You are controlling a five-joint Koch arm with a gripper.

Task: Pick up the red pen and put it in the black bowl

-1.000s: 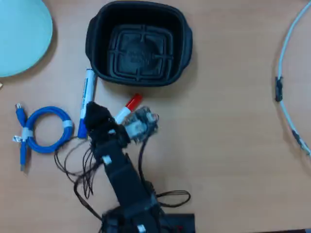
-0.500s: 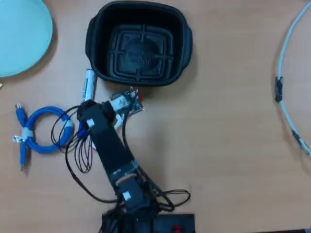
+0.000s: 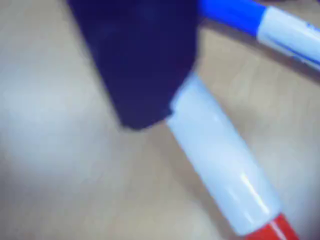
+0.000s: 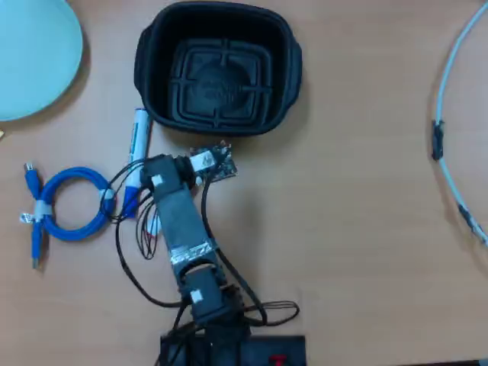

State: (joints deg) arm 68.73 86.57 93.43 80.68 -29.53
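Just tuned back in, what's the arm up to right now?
The arm is stretched over the spot beside the black bowl, hiding the red pen from the overhead view. In the wrist view a dark jaw sits right against the red pen, which lies on the table; whether the jaws are closed on it can't be told. The blue-capped marker lies close by. The bowl is empty.
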